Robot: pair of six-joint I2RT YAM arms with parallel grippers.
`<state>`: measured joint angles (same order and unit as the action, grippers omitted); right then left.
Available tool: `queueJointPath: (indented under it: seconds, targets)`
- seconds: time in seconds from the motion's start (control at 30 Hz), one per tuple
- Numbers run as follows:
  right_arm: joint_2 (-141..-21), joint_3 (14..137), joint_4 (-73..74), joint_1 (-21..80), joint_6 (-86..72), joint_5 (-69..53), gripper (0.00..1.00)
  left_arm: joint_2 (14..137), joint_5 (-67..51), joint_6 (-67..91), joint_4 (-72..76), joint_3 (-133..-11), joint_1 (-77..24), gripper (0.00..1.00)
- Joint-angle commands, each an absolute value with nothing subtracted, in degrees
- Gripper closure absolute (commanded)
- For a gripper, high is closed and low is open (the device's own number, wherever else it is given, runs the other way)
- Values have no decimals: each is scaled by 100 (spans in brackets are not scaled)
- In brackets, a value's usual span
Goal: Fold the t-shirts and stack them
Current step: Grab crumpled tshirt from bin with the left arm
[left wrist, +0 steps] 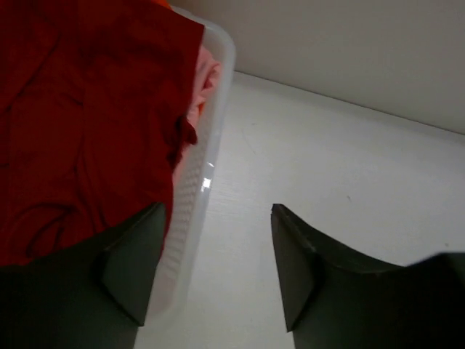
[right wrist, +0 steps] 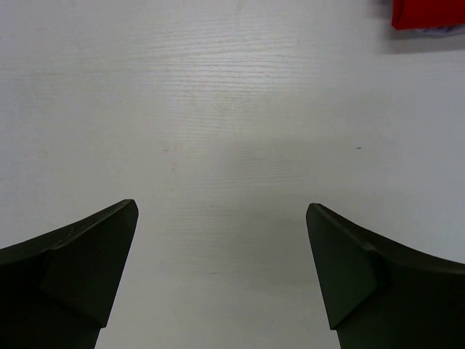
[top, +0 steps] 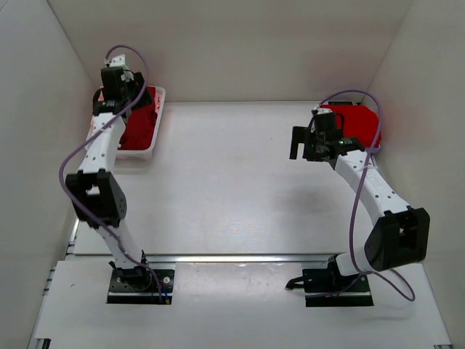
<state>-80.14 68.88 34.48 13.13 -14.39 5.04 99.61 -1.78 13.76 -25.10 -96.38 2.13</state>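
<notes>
Left claw (left wrist: pixel 211 247): apart, empty, at tray (left wrist: pixel 220 123) rim, likely reaching for maroon t-shirt (left wrist: pixel 73 109). Right claw (right wrist: pixel 221 240): wide apart, empty, over surface (right wrist: pixel 232 109).

**One overhead view, two wrist views**

The top camera looks down from above the near edge over the whole table (top: pixel 232 182). The left wrist camera sits close to the tray (left wrist: pixel 218 94) at the far left corner. The right wrist camera faces the table closely, clipping the bright red t-shirt (right wrist: pixel 429 13) at far right. The top view shares both.
</notes>
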Motion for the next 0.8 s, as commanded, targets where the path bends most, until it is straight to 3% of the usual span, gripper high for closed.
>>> queueJointPath:
  seconds: [0.0, 0.07, 0.2, 0.33, 0.57, 0.6, 0.67, 0.7, 0.77]
  targets:
    - [-8383, 7434, 3541, 1388, -1240, 448, 1, 11017, -97, 1599, -2952, -10973, 492, 25]
    - [-8534, 7628, 3613, 1441, -1126, 466, 1, 11774, -9, 1687, -3119, -11571, 518, 23]
    - [-8867, 7874, 3665, 1389, -1037, 475, 0, 12829, -35, 1889, -3260, -12785, 667, 33]
    - [-9079, 7998, 3718, 1345, -958, 431, 0, 13876, -53, 2057, -3507, -13727, 783, 36]
    - [-9263, 7858, 3639, 1274, -967, 255, 1, 14404, 642, 1758, -3595, -13869, 730, 27]
    - [-9272, 7875, 3604, 1257, -975, 237, 1, 14440, 633, 1758, -3612, -13852, 756, 33]
    - [-9325, 7866, 3595, 1266, -1002, 237, 1, 14511, 493, 1749, -3683, -13904, 782, 73]
    - [-9290, 7858, 3673, 1283, -985, 246, 1, 14519, 483, 1740, -3726, -13922, 808, 100]
    - [-9308, 7884, 3682, 1344, -993, 298, 1, 14432, 510, 1767, -3814, -13983, 782, 100]
